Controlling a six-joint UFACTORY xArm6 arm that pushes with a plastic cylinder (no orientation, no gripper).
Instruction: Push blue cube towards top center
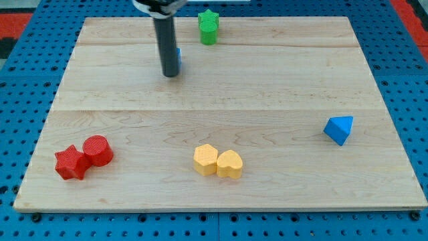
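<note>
Jawless, my tip (171,75) stands just left of the blue cube (178,57), largely hiding it.

Bright, even light falls from overhead, and the pale wooden desk (267,87) shows a faint sheen. Shadows are short and soft. Focus is sharp on the blocks, without glare, but my moving arm is blurred.

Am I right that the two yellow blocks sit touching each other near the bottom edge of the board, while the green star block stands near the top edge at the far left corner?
Not quite. The two yellow blocks do touch near the bottom edge, but the green star block stands near the top edge around the centre, not at the far left corner. The camera view shows it just to the right of my tip.
</note>
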